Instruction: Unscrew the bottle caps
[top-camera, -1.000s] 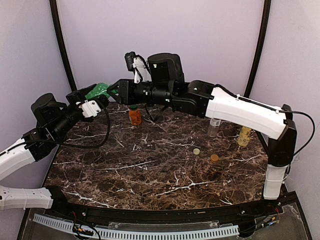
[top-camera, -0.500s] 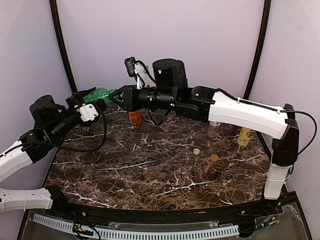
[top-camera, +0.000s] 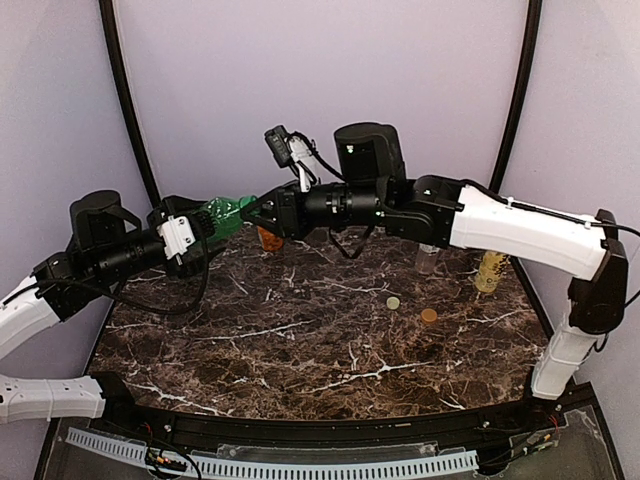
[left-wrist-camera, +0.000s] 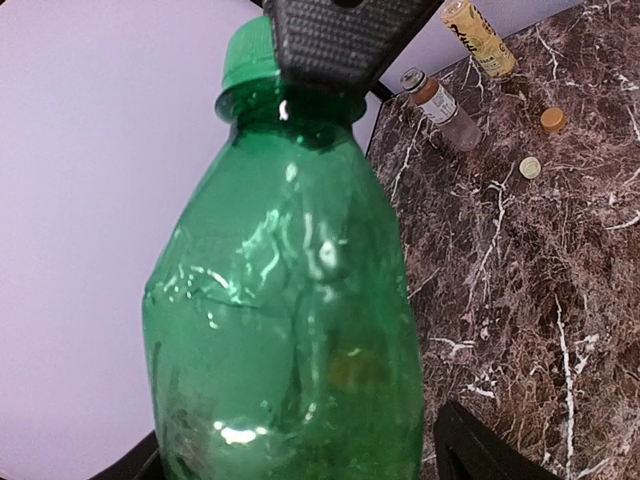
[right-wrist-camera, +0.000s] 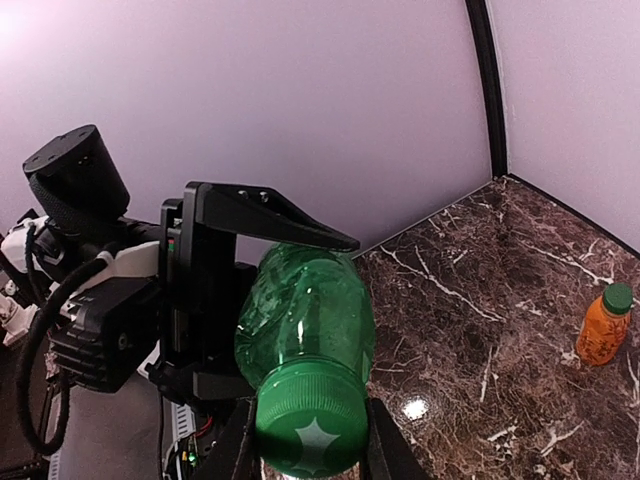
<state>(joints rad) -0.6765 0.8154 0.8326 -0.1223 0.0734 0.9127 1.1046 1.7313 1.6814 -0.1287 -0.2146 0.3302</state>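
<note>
A pale cap (top-camera: 393, 302) and an orange cap (top-camera: 428, 315) lie loose at 4 o'clock; the left claw (top-camera: 203, 224) is open around the green bottle (top-camera: 226, 213); the right claw (top-camera: 258, 209) pinches its green cap (right-wrist-camera: 305, 432); the orange bottle (right-wrist-camera: 603, 328) waits capped.

Top wide; wrists seemingly opposed, sharing green bottle (left-wrist-camera: 280, 300).

Seen from above, the held bottle (top-camera: 224, 213) lies level over the table's (top-camera: 300, 350) 10 o'clock edge. Its body is between the open fingers of the left gripper (top-camera: 197, 231) on its 9 o'clock side, and its cap end sits gripped between the fingers of the right gripper (top-camera: 262, 212) on its 3 o'clock side. The squat bottle (top-camera: 268, 238) stands on the table just under the right gripper at 11 o'clock, while at 2 o'clock the inner bottle (top-camera: 428, 258) and the outer bottle (top-camera: 489, 272) stand side by side, with the left cap (top-camera: 393, 302) and the right cap (top-camera: 429, 315) lying apart in front of them.
</note>
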